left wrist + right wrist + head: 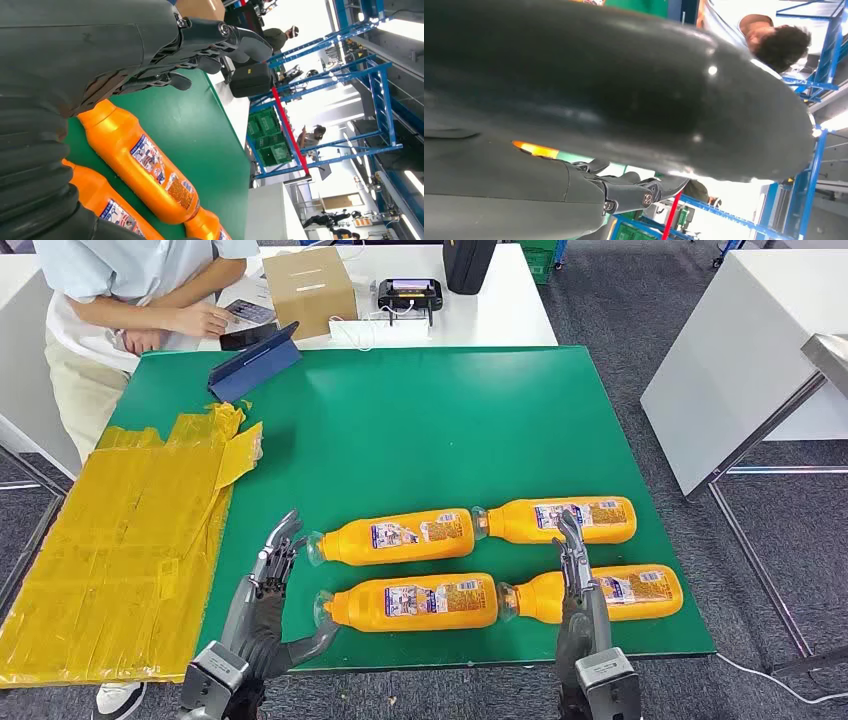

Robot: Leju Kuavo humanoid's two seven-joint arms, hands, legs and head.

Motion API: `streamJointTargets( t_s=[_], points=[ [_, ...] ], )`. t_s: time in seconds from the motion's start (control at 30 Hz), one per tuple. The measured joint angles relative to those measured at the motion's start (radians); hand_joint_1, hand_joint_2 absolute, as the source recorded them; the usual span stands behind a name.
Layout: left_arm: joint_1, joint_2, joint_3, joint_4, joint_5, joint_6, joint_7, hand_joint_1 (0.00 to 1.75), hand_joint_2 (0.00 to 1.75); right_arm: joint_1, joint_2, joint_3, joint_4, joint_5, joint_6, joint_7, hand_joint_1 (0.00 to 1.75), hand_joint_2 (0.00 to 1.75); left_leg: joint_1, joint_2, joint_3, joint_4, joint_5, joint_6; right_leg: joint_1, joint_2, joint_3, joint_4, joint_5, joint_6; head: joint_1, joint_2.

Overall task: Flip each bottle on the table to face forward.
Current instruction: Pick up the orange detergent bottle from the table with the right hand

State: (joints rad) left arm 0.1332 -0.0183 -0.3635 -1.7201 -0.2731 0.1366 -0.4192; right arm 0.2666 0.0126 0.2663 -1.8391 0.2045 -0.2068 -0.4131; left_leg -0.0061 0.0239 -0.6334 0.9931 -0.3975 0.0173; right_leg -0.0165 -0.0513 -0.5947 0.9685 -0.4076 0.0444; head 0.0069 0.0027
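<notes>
Four orange bottles (410, 568) are lying on their sides in two rows near the green table's (420, 430) front edge. The left hand (272, 575) is hovering beside them, fingers spread, empty. The right hand (574, 565) is reaching flat over the right-hand pair, gripping nothing.

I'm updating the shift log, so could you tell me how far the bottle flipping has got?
Done: all four orange bottles lie on the green table with printed labels up, so they may already be turned. In hand: nothing; the left robot hand is open beside the near-left bottle, and the right robot hand hovers open over the near-right bottle. Left: I cannot tell which side counts as forward.
</notes>
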Motion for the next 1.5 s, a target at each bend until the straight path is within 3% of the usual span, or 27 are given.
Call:
streamJointTargets(
  t_s=[0.17, 0.2, 0.23, 0.3, 0.33, 0.37, 0.43, 0.47, 0.53, 1.13, 1.23, 1.27, 1.37, 1.4, 1.5],
  points=[
    [0.0, 0.0, 0.0, 0.0, 0.0, 0.0, 0.0, 0.0, 1.75, 0.0, 0.0, 0.0, 0.0, 0.0, 0.0, 0.0, 0.0, 0.0, 0.0, 0.0, 0.0, 0.0, 0.0, 0.0, 0.0, 0.0, 0.0, 0.0, 0.0, 0.0, 0.0, 0.0],
    [0.0, 0.0, 0.0, 0.0, 0.0, 0.0, 0.0, 0.0, 1.75, 0.0, 0.0, 0.0, 0.0, 0.0, 0.0, 0.0, 0.0, 0.44, 0.0, 0.0, 0.0, 0.0, 0.0, 0.0, 0.0, 0.0, 0.0, 0.0, 0.0, 0.0, 0.0, 0.0],
    [0.0, 0.0, 0.0, 0.0, 0.0, 0.0, 0.0, 0.15, 1.75, 0.0, 0.0, 0.0, 0.0, 0.0, 0.0, 0.0, 0.0, 0.87, 0.0, 0.0, 0.0, 0.0, 0.0, 0.0, 0.0, 0.0, 0.0, 0.0, 0.0, 0.0, 0.0, 0.0],
    [0.0, 0.0, 0.0, 0.0, 0.0, 0.0, 0.0, 0.87, 1.75, 0.0, 0.0, 0.0, 0.0, 0.0, 0.0, 0.0, 0.0, 1.75, 0.0, 0.0, 0.0, 0.0, 0.0, 0.0, 0.0, 0.0, 0.0, 0.0, 0.0, 0.0, 0.0, 0.0],
    [0.0, 0.0, 0.0, 0.0, 0.0, 0.0, 0.0, 1.3, 1.75, 0.0, 0.0, 0.0, 0.0, 0.0, 0.0, 0.0, 0.09, 1.75, 0.0, 0.0, 0.0, 0.0, 0.0, 0.0, 0.0, 0.0, 0.0, 0.0, 0.0, 0.0, 0.0, 0.0],
    [0.0, 0.0, 0.0, 0.0, 0.0, 0.0, 0.0, 1.59, 1.75, 0.0, 0.0, 0.0, 0.0, 0.0, 0.0, 0.0, 0.45, 1.75, 0.0, 0.0, 0.0, 0.0, 0.0, 0.0, 0.0, 0.0, 0.0, 0.0, 0.0, 0.0, 0.0, 0.0],
    [0.0, 0.0, 0.0, 0.0, 0.0, 0.0, 0.0, 1.75, 1.75, 0.0, 0.0, 0.0, 0.0, 0.0, 0.0, 0.0, 1.3, 1.75, 0.0, 0.0, 0.0, 0.0, 0.0, 0.0, 0.0, 0.0, 0.0, 0.0, 0.0, 0.0, 0.0, 0.0],
    [0.0, 0.0, 0.0, 0.0, 0.0, 0.0, 0.0, 1.75, 1.75, 0.0, 0.0, 0.0, 0.0, 0.0, 0.0, 0.0, 1.65, 1.75, 0.0, 0.0, 0.0, 0.0, 0.0, 0.0, 0.0, 0.0, 0.0, 0.0, 0.0, 0.0, 0.0, 0.0],
    [0.0, 0.0, 0.0, 0.0, 0.0, 0.0, 0.0, 1.75, 1.75, 0.0, 0.0, 0.0, 0.0, 0.0, 0.0, 0.0, 1.75, 1.75, 0.0, 0.0, 0.0, 0.0, 0.0, 0.0, 0.0, 0.0, 0.0, 0.0, 0.0, 0.0, 0.0, 0.0],
    [0.0, 0.0, 0.0, 0.0, -0.001, 0.003, -0.001, 1.75, 1.75, 0.0, 0.0, 0.0, 0.0, 0.0, 0.0, 0.0, 1.75, 1.75, 0.0, 0.0, 0.0, 0.0, 0.0, 0.0, 0.0, 0.0, 0.0, 0.0, 0.0, 0.0, 0.0, 0.0],
    [0.0, -0.011, 0.002, 0.008, -0.025, 0.12, -0.051, 1.75, 1.75, -0.029, 0.014, 0.01, 0.016, -0.001, -0.019, -0.031, 1.75, 1.75, 0.0, 0.001, 0.0, 0.0, 0.0, 0.0, 0.0, 0.0, 0.001, 0.0, 0.001, 0.0, 0.0, 0.0],
    [-0.001, -0.019, 0.004, 0.017, -0.034, 0.194, -0.081, 1.47, 1.75, -0.058, 0.027, 0.023, 0.035, 0.001, -0.041, -0.045, 1.34, 1.75, 0.0, 0.002, 0.0, 0.0, 0.0, 0.0, 0.0, 0.001, 0.001, 0.0, 0.001, -0.001, 0.0, 0.0],
    [-0.016, -0.033, 0.005, 0.047, -0.05, 0.341, -0.12, 0.17, 1.75, -0.164, 0.06, 0.082, 0.1, 0.012, -0.123, -0.041, 0.03, 0.44, 0.001, 0.005, 0.004, 0.0, 0.001, 0.0, 0.001, 0.003, 0.0, 0.0, 0.001, -0.001, 0.0, 0.0],
    [-0.021, -0.033, 0.005, 0.053, -0.061, 0.354, -0.111, 0.0, 1.75, -0.192, 0.062, 0.097, 0.115, 0.015, -0.135, -0.025, 0.0, 0.0, 0.001, 0.003, 0.004, 0.0, 0.001, 0.0, 0.001, 0.002, 0.0, 0.0, 0.001, -0.001, 0.0, 0.0],
    [-0.035, -0.032, 0.008, 0.067, -0.1, 0.364, -0.068, 0.0, 1.75, -0.262, 0.061, 0.111, 0.152, 0.022, -0.14, 0.027, 0.0, 0.0, 0.001, 0.001, 0.004, 0.0, 0.003, 0.001, 0.001, 0.0, 0.003, 0.001, 0.001, -0.001, 0.0, 0.0]
  ],
)
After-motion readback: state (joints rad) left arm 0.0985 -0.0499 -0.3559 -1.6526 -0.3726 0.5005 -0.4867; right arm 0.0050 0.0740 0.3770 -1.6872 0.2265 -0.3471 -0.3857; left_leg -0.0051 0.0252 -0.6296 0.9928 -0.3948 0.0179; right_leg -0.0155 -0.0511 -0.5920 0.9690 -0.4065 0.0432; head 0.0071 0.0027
